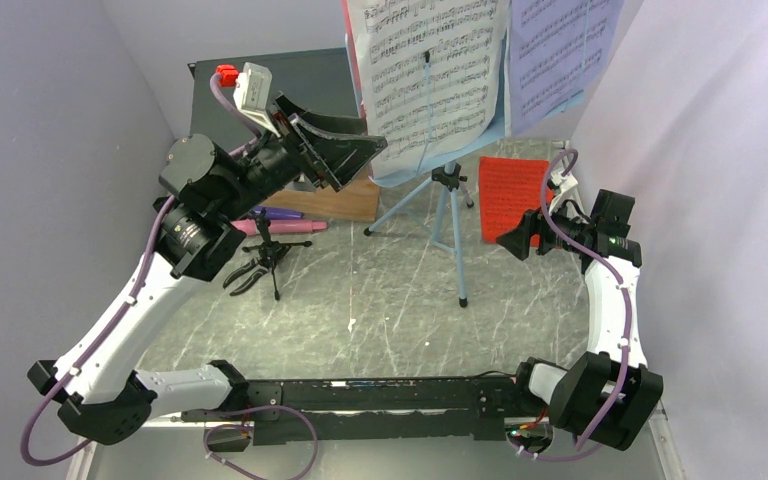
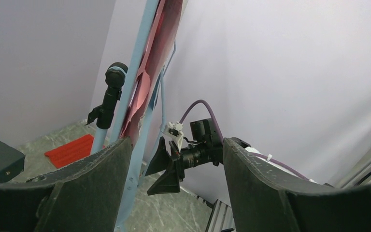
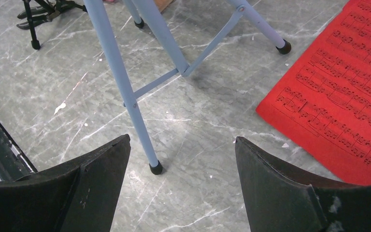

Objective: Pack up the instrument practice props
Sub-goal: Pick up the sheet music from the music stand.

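The light-blue music tripod (image 1: 447, 215) stands mid-table with a white music sheet (image 1: 425, 70) and a lavender sheet (image 1: 560, 55) on its tray. A red sheet (image 1: 510, 195) lies flat to its right. My left gripper (image 1: 365, 140) is open at the tray's lower left edge. In the left wrist view (image 2: 176, 145) the blue tray edge (image 2: 135, 96) runs just inside the left finger. My right gripper (image 1: 518, 232) is open and empty above the red sheet's near left corner. Purple (image 1: 280, 213) and pink (image 1: 280, 228) microphones lie by a black tripod holder (image 1: 260, 262).
A brown wooden board (image 1: 335, 200) lies behind the microphones, and a dark green box (image 1: 260, 90) sits at the back left. In the right wrist view the tripod legs (image 3: 121, 82) and the red sheet (image 3: 338, 96) flank the jaws. A black rail (image 1: 380, 405) runs along the near edge.
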Robot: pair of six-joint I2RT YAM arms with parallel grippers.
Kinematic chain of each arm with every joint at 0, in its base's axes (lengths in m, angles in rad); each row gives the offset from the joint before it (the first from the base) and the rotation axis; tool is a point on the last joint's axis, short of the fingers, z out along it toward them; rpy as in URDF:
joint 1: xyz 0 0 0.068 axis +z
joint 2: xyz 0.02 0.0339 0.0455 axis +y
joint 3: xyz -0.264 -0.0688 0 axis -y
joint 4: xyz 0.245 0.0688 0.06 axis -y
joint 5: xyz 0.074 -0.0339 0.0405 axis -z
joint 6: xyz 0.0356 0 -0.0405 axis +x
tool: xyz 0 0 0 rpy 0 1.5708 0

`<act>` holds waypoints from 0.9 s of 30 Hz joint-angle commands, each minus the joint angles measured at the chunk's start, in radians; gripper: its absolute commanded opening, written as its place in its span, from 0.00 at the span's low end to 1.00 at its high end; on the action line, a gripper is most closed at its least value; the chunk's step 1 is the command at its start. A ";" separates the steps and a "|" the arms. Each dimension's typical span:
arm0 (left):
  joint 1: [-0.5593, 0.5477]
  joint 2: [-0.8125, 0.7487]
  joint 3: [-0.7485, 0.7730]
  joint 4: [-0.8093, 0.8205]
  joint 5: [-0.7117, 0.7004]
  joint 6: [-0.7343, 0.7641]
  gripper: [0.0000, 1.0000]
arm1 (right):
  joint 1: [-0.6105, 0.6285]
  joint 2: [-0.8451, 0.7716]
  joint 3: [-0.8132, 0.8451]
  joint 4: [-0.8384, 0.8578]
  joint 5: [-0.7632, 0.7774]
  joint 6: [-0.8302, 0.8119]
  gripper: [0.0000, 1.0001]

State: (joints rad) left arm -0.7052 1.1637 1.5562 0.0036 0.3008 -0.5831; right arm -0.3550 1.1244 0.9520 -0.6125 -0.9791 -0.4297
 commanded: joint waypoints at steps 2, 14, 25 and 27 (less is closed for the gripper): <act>0.002 0.016 0.036 0.040 0.022 0.025 0.70 | -0.004 -0.017 0.008 -0.006 -0.038 -0.027 0.82; 0.001 0.057 0.062 0.022 0.006 0.115 0.55 | -0.005 -0.014 0.007 -0.006 -0.038 -0.027 0.82; -0.046 0.084 0.073 0.023 -0.067 0.238 0.26 | -0.004 -0.009 0.008 -0.012 -0.043 -0.032 0.82; -0.063 0.085 0.072 0.019 -0.088 0.272 0.15 | -0.004 -0.009 0.008 -0.013 -0.043 -0.034 0.82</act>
State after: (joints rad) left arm -0.7357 1.2488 1.5841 0.0002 0.2638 -0.4057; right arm -0.3550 1.1244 0.9520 -0.6312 -0.9802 -0.4385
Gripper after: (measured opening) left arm 0.224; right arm 0.823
